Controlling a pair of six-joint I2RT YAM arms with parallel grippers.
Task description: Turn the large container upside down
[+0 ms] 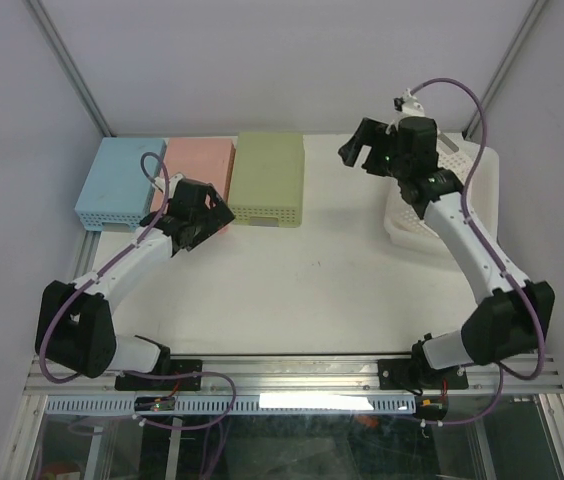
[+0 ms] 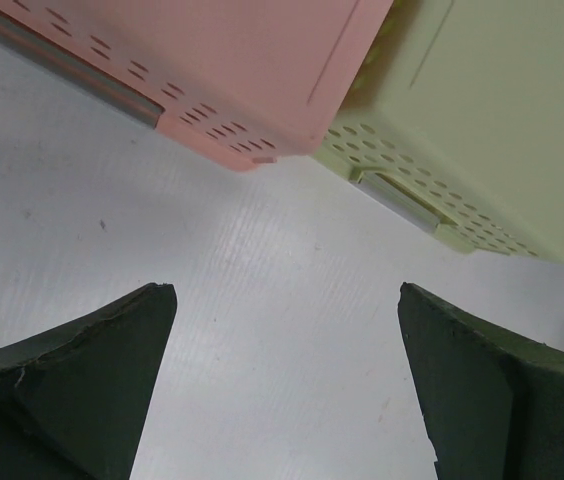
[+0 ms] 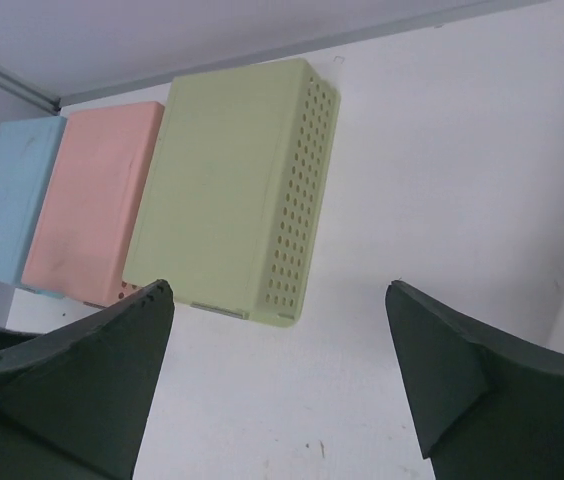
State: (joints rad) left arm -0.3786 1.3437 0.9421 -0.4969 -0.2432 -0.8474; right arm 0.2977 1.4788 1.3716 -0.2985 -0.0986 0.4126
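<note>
A white perforated container [image 1: 408, 226] stands open side up at the table's right, partly hidden by my right arm. A green container [image 1: 269, 178], a pink one [image 1: 202, 163] and a blue one [image 1: 117, 182] lie bottom up in a row at the back left. My right gripper [image 1: 362, 147] is open and empty, held high left of the white container; its view shows the green container [image 3: 222, 200] beyond its open jaws [image 3: 277, 290]. My left gripper [image 1: 207, 212] is open and empty, just in front of the pink [image 2: 212, 60] and green [image 2: 482, 130] containers' near corners.
The white table [image 1: 302, 290] ends at a metal rail at the near edge. Grey walls and slanted frame posts [image 1: 72, 70] close the back and sides. The blue container [image 3: 2, 200] sits nearest the left wall.
</note>
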